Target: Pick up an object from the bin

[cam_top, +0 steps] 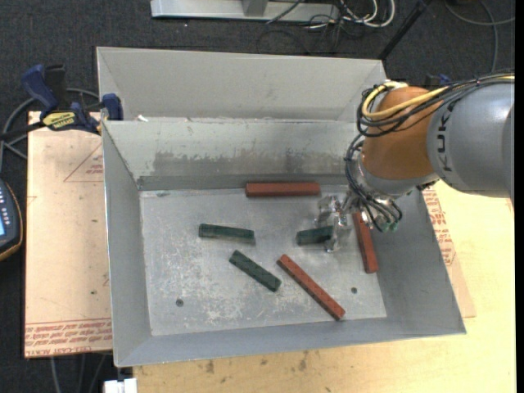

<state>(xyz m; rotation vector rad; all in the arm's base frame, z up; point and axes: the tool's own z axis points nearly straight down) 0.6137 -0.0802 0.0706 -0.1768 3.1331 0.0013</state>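
My arm (471, 137): comes in from the R, grey link w/ orange cover (395, 142) at the wrist and cables looped over it; wrist is over the R-rear part of the bin (246, 146).
My end effector (331, 229): down low by the bin floor, R of centre, a little in front of the rear wall's foot.
End effector state: can't tell whether open or closed, and can't say anything is gripped.
Nearest thing: short dark green block (311, 237), flat on the floor at my end effector's L side. Touching or just beside, can't tell which.
Next nearest: short red-brown bar (367, 250) just R of my end effector, lying front-to-back, its rear end hidden under my wrist cables.
Rear: long red-brown bar (282, 189) along the foot of the rear wall, L of me.
Front: diagonal red-brown bar (310, 286), near the green block but apart from it.
Centre-L: level dark green bar (226, 232) and diagonal dark green bar (255, 270) in front of it. Apart from each other, well apart from me.
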